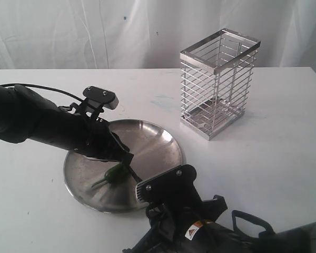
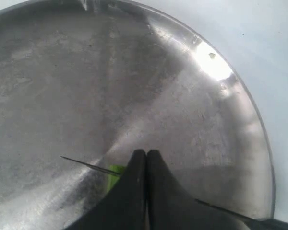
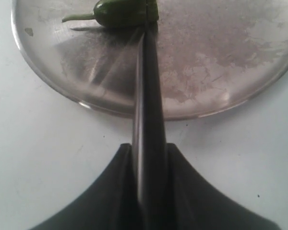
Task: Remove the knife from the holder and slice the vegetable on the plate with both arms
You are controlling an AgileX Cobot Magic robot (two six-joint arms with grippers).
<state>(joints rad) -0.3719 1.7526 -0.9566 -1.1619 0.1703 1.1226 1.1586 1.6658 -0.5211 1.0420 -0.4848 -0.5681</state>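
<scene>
On the left, the left gripper (image 1: 127, 158) reaches over the plate (image 1: 158, 139), its fingers (image 2: 137, 167) pressed together with no gap, their tips bearing down on the green chili pepper (image 1: 112, 174). The chili lies on the plate's near-left part, long axis slanting, stem toward the near-left rim. The black knife (image 3: 148, 96) runs crosswise to it, blade across the chili beside the left fingertips, tip past it, clamped in the right gripper (image 3: 149, 148) just off the plate's near rim. The wire holder (image 1: 199, 60) stands far right.
</scene>
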